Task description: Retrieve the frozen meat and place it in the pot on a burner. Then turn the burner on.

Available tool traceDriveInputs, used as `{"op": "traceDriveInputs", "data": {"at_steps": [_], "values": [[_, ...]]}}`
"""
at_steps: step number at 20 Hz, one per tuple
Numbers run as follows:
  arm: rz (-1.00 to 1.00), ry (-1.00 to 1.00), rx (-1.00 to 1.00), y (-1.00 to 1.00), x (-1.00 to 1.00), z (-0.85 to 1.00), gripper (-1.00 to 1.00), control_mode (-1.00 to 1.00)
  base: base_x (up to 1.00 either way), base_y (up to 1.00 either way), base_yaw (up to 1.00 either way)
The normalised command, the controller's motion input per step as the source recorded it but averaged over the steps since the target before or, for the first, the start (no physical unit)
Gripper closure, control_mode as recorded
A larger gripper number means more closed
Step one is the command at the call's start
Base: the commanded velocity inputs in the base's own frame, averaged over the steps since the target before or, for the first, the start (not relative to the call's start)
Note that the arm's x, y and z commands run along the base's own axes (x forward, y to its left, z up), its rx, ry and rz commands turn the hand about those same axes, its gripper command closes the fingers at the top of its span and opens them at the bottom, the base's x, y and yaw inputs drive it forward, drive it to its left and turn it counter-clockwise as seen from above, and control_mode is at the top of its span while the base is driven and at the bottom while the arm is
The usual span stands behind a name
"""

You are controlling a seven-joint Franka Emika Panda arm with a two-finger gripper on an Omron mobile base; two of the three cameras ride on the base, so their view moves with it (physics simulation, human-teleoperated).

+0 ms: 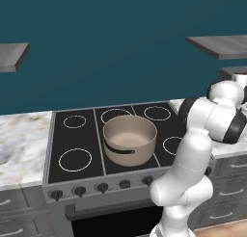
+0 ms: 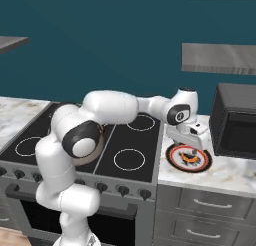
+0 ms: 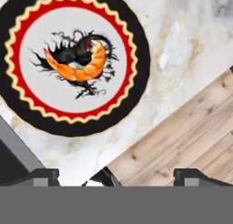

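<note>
A dark glass cooktop [image 1: 116, 139] with white burner rings is set into a pale marbled counter [image 1: 21, 144], against a deep teal wall hung with grey shelves [image 1: 219, 46]. Black knobs [image 1: 79, 190] line the stove's front edge, and grey drawers with bar handles sit under the counter to the stove's right.

The left base view shows the beige-tan pot [image 1: 129, 138] standing upright on the cooktop's middle strip, dark band and handle facing the camera, with nothing visible inside it. In the right base view the arm's elbow covers most of the pot.

That right base view gives what lies right of the stove: a round plate [image 2: 189, 157] with a black and red rim on the counter, just left of a black microwave [image 2: 235, 121], with the gripper [image 2: 192, 142] hanging directly over it.

The hand view looks straight down on the plate [image 3: 73, 59]. The frozen meat [image 3: 79, 66], a curved orange-yellow piece, lies on the plate's white centre across a dark dragon-like marking. The two fingertips [image 3: 38, 175] stand spread wide apart, holding nothing. Beyond the counter edge, wooden floorboards [image 3: 182, 136] show.
</note>
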Motion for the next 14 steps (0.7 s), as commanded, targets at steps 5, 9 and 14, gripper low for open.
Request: {"op": "traceDriveInputs", "data": {"at_steps": [5,9,14], "values": [[-0.12,0.09,0.05,-0.34,0.28,-0.16,-1.0,-1.0,0.0,0.0,0.0],[-0.12,0.01,0.0,-0.01,0.22,-0.28,-1.0,-1.0,0.0,0.0,0.0],[-0.03,0.0,0.0,0.0,0.29,-0.18,-1.0,-1.0,0.0,0.0,0.0]]}}
